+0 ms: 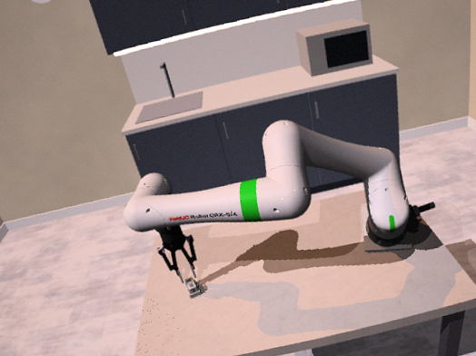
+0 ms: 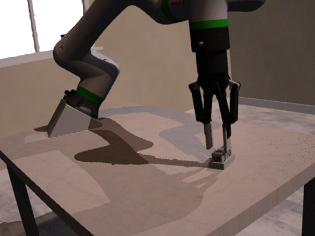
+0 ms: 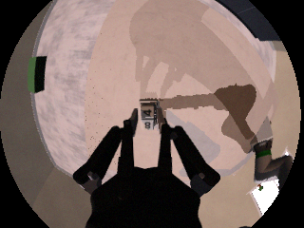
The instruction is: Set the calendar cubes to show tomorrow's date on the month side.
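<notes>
The small pale calendar tray [image 1: 195,293] [image 2: 229,161] stands near the table's left side in the top view. Two white cubes with dark digits sit in it side by side. The nearer cube [image 2: 217,157] [image 3: 147,112] shows a 5 on its end face and a 4 on top. The farther cube [image 2: 229,152] [image 3: 148,125] shows a 0 on a side and what looks like an 8 on top. The month's name is not readable. My gripper [image 1: 189,280] [image 2: 218,149] [image 3: 147,114] points down, part open, its fingertips apart around the cubes' upper part without visible grip.
The wooden table [image 1: 228,335] [image 2: 164,217] carries the arm's base [image 1: 388,242] [image 2: 67,119] at the far side from the tray. The arm's shadows cross the table top. A kitchen counter [image 1: 256,89] stands behind the table.
</notes>
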Action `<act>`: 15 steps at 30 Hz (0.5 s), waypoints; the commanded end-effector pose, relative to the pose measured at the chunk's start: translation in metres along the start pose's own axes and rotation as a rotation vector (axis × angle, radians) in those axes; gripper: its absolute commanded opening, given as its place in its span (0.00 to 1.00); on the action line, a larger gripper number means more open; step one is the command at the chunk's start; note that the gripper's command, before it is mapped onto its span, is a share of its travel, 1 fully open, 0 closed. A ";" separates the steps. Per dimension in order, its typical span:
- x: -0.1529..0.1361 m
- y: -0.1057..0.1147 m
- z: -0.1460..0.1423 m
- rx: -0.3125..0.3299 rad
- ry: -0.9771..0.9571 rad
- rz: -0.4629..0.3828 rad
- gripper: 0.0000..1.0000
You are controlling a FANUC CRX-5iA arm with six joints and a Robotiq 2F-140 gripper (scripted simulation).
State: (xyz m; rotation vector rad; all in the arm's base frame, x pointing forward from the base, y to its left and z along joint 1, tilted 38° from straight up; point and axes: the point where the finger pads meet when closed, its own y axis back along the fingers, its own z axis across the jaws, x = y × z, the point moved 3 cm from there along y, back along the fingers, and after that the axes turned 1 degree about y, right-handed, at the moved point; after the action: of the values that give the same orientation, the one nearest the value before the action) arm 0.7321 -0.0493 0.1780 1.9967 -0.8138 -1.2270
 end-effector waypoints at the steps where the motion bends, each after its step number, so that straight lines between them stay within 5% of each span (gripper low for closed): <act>1: 0.000 -0.001 0.000 0.000 0.000 0.000 0.35; 15: 0.000 -0.020 0.000 0.000 0.000 0.000 0.35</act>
State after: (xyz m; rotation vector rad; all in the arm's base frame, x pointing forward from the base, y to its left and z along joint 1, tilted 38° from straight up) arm 0.7346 -0.0402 0.1659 1.9966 -0.8137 -1.2271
